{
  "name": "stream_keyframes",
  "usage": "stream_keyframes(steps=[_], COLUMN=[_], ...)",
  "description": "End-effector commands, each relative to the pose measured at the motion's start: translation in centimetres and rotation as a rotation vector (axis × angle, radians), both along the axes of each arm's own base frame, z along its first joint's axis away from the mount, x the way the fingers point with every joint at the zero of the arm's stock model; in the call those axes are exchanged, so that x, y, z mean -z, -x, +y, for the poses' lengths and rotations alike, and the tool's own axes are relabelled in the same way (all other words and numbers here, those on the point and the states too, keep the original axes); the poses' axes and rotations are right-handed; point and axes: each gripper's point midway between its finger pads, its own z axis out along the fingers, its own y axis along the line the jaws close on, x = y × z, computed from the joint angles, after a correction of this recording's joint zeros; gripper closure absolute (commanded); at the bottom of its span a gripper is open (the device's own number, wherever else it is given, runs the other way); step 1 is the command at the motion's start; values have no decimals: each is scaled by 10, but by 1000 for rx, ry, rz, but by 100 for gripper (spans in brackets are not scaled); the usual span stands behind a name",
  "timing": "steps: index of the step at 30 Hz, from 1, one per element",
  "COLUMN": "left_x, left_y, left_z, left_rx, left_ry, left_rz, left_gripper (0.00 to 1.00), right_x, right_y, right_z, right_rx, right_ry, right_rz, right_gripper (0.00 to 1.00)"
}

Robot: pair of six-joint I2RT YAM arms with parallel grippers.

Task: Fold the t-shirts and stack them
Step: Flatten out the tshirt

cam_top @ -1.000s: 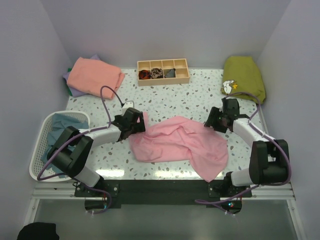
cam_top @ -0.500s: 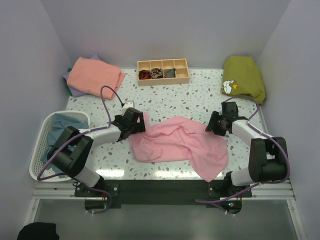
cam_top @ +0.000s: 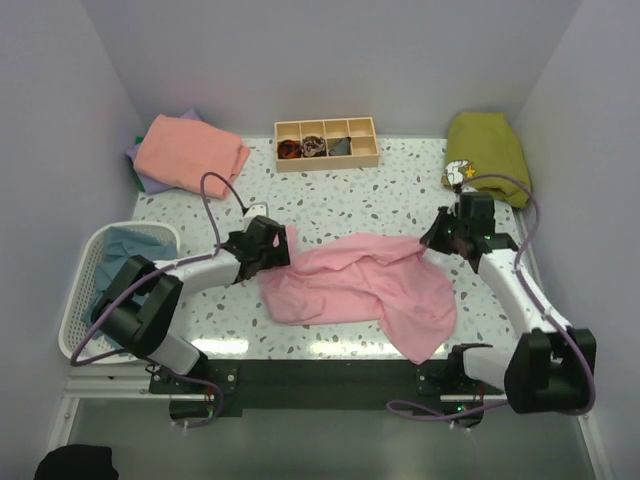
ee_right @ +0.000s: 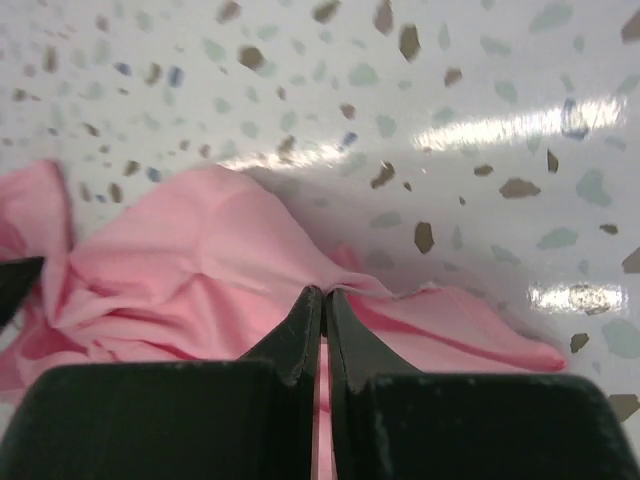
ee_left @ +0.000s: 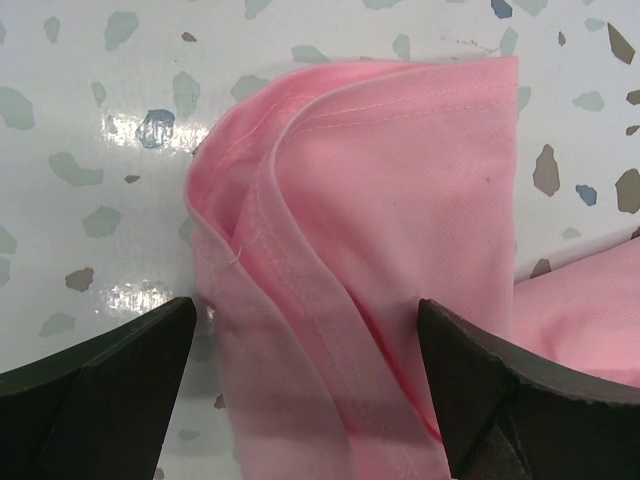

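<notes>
A pink t-shirt is seen at the centre of the frame, against a table of glossy white speckled with grey, teal and brown chips. At the upper left, a salmon-coral t-shirt is shown with a lavender t-shirt. The olive-green cloth at the upper right is marked with a white patch and a yellow star. At the left, a teal-blue garment is seen in a white mesh basket — and the tray at the upper centre is of pale wood.

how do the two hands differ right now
The left hand is open, straddling a folded edge of the pink t-shirt; the right hand is shut, pinching a peak of it. Left hand sits at its left end, right hand at its right. Both are at one shirt.
</notes>
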Motion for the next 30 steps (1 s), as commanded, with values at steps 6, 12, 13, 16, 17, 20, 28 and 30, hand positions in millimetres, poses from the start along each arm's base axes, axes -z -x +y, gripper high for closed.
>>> stream_keyframes(steps=[6, 12, 13, 16, 17, 20, 28, 30], left_x=[-86, -113, -113, -104, -109, -102, -90, -80], left_y=[-3, -2, -3, -12, -20, -41, -92, -101], left_z=[15, 19, 16, -5, -14, -44, -94, -102], left_rx=[-37, -49, -26, 46, 64, 157, 308, 324], left_ry=[26, 68, 73, 117, 140, 178, 215, 210], left_rz=[-173, -261, -270, -262, -278, -272, -357, -343], left_gripper=[2, 0, 0, 0, 0, 2, 1, 1], right_x=[-198, -231, -235, -235, -235, -231, -211, -207], right_y=[13, 28, 29, 31, 31, 30, 28, 27], right_z=[-9, -8, -6, -6, -6, -5, -4, -3], right_rx=[0, -6, -17, -17, -16, -21, -31, -36], right_ry=[30, 21, 13, 13, 14, 13, 12, 11], right_rz=[-476, -546, -559, -553, -550, -545, -498, -489], right_gripper=[100, 100, 100, 100, 100, 100, 100, 100])
